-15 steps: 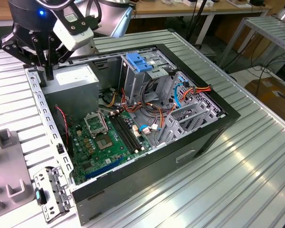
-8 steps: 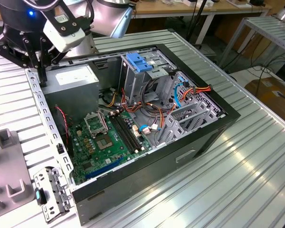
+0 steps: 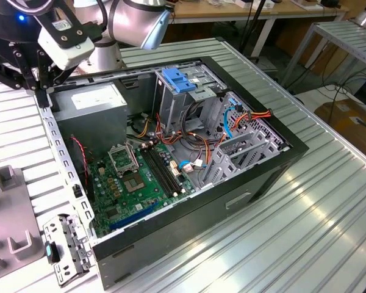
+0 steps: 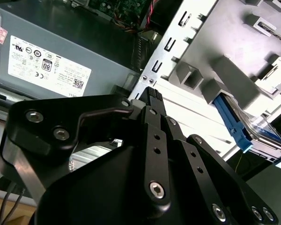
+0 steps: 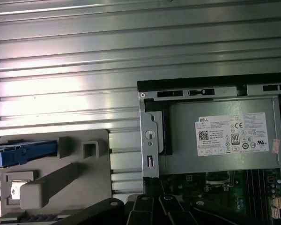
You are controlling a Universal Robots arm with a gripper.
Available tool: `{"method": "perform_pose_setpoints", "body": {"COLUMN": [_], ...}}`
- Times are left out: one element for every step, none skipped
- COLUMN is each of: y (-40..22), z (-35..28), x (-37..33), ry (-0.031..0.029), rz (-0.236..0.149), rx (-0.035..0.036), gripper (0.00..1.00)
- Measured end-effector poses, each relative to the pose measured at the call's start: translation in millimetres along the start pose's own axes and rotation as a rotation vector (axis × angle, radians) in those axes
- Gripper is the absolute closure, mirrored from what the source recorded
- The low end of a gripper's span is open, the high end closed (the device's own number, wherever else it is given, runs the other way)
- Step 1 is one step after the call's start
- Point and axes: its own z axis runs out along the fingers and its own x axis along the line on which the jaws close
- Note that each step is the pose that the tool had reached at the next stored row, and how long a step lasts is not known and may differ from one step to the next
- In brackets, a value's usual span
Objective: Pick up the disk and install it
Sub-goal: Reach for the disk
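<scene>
The disk (image 5: 23,151) lies in a grey holder (image 5: 79,176) on the ribbed table, beside the open computer case (image 3: 189,152). Its bright blue rail (image 4: 228,118) and part of its flat body show in the second wrist view. My gripper (image 3: 43,85) hangs over the case's corner by the power supply (image 3: 91,107), at the exterior view's left. Its black fingers (image 4: 152,96) meet at the tips with nothing between them. The disk sits a short way off from the fingers and is not touched.
A pale-blue plastic plate (image 3: 178,80) sits on the drive cage at the back of the case. The motherboard (image 3: 140,177) and coloured cables (image 3: 232,122) fill the case floor. A metal bracket (image 3: 67,247) lies near the case's front corner.
</scene>
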Motion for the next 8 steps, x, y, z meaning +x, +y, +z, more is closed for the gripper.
{"method": "perform_pose_setpoints", "body": {"y": [-0.1, -0.1, -0.2, -0.3, -0.4, -0.7, -0.8, -0.9], "z": [0.0, 0.0, 0.1, 0.2, 0.2, 0.3, 0.3, 0.4], "x": [0.8, 1.5, 2.9, 4.5, 6.1, 8.8, 10.5, 11.8], "ry": [0.0000, 0.0000, 0.0000, 0.0000, 0.0000, 0.0000, 0.0000, 0.0000], "rz": [0.000, 0.000, 0.000, 0.000, 0.000, 0.000, 0.000, 0.000], "rx": [0.0000, 0.0001, 0.0000, 0.0000, 0.0000, 0.0000, 0.0000, 0.0000], "gripper": [0.89, 0.89, 0.89, 0.89, 0.89, 0.89, 0.89, 0.89]}}
